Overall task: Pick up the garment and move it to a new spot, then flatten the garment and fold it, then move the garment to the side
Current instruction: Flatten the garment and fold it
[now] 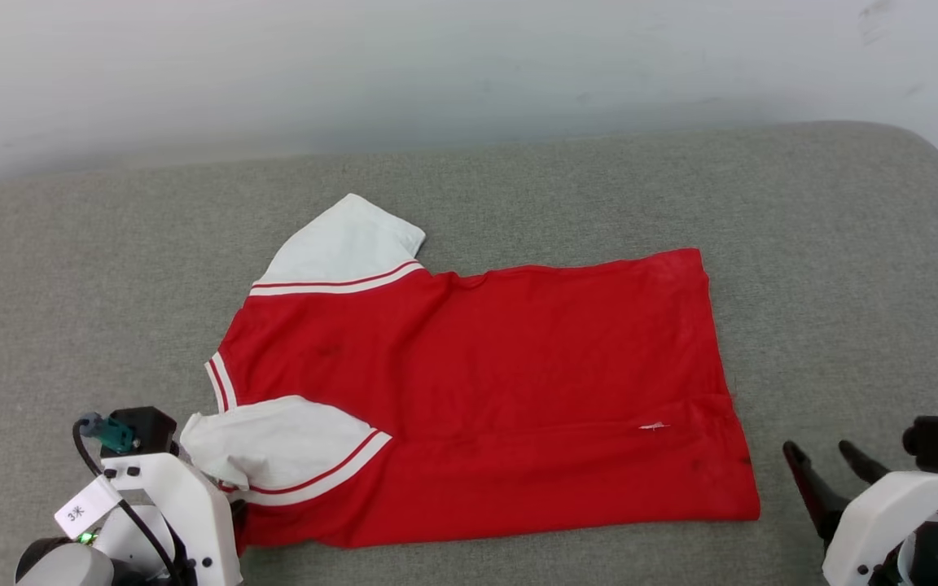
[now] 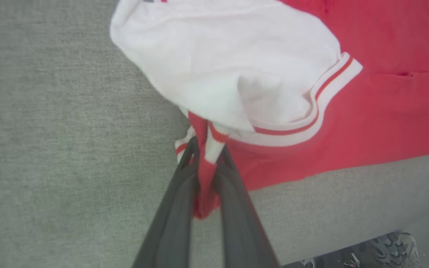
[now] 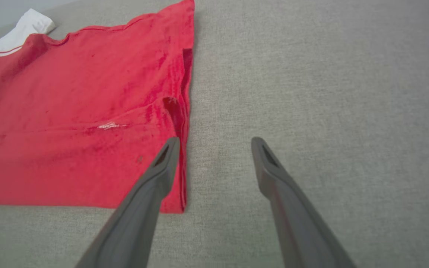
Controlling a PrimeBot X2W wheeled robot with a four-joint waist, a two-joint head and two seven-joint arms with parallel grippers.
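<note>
Bunched red bit of garment with striped trim tight between left jaws

Plain lab-like room — grey cloth-covered table point(image 1: 843, 244), bare wall point(image 1: 469, 65)

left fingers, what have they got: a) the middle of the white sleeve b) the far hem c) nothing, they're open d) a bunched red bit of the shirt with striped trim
d: in the left wrist view the left fingers are closed on a bunched red bit of the shirt with striped trim, just below the white sleeve.
</note>
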